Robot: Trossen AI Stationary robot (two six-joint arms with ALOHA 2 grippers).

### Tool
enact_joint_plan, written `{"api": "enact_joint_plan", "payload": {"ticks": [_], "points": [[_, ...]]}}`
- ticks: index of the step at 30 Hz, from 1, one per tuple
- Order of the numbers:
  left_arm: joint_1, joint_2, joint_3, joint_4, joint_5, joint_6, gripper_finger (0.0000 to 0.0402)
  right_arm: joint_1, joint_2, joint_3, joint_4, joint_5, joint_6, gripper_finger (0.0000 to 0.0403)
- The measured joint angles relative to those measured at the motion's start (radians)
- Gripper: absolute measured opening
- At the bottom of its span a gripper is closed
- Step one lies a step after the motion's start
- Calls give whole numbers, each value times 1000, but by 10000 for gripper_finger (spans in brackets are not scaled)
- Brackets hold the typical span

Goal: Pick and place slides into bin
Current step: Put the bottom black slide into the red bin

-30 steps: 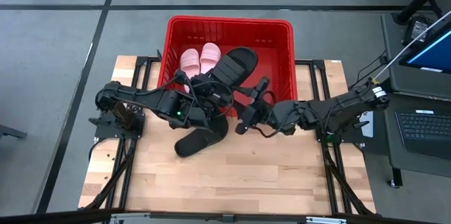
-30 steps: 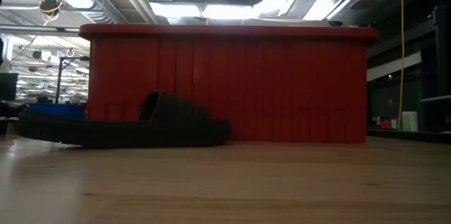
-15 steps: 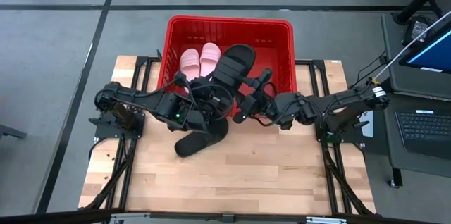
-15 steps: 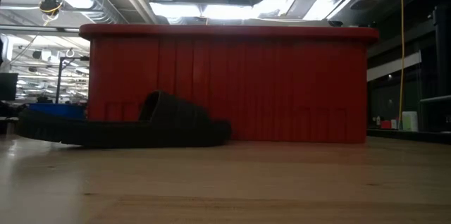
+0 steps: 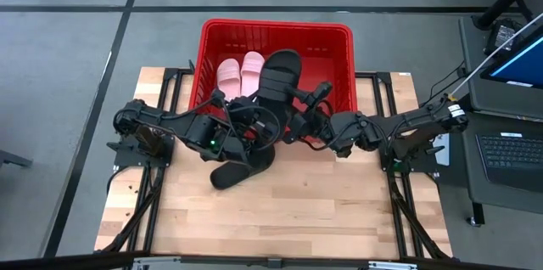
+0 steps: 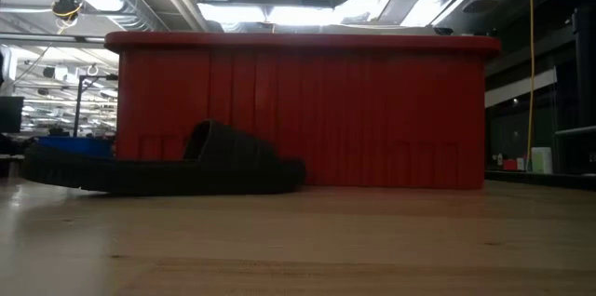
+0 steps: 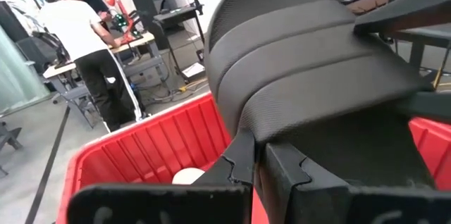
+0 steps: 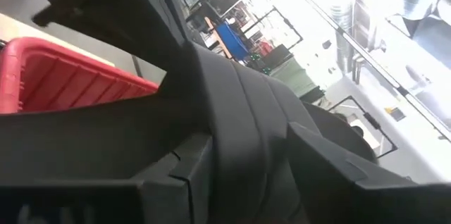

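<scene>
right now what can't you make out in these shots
- Second black slide, high view: its middle is hidden under the left arm.
- Bin contents, low view: the solid-looking red wall blocks everything inside; neither arm shows there.
- Pink slides, high view: their near ends are covered by the left gripper and its cables.
- Right end effector, right wrist view: the slide blocks much of the picture, so whether it truly grips is unclear.
</scene>
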Motion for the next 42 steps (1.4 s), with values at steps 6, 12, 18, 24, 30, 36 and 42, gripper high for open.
{"api": "enact_joint_plan", "payload": {"ticks": [6, 12, 18, 24, 30, 36, 42], "points": [[3, 0, 0, 0, 22, 7, 3, 20, 0, 0, 6, 14, -44, 136], [3, 0, 0, 0, 31, 3, 3, 43, 0, 0, 6, 17, -48, 115], [4, 0, 0, 1, 30, 0, 3, 44, 0, 0, 6, 24, -49, 106], [2, 0, 0, 1, 33, 0, 3, 44, 0, 0, 3, 27, -49, 91], [-13, 0, 0, -1, 35, 32, 3, 44, 0, 0, -1, 31, -51, 50], [-12, 0, 0, -1, 36, 63, 4, 44, -1, 0, -8, 34, -52, 16], [-13, 0, 0, -1, 28, 133, 23, 43, -2, 0, -9, 43, -45, 16]]}}
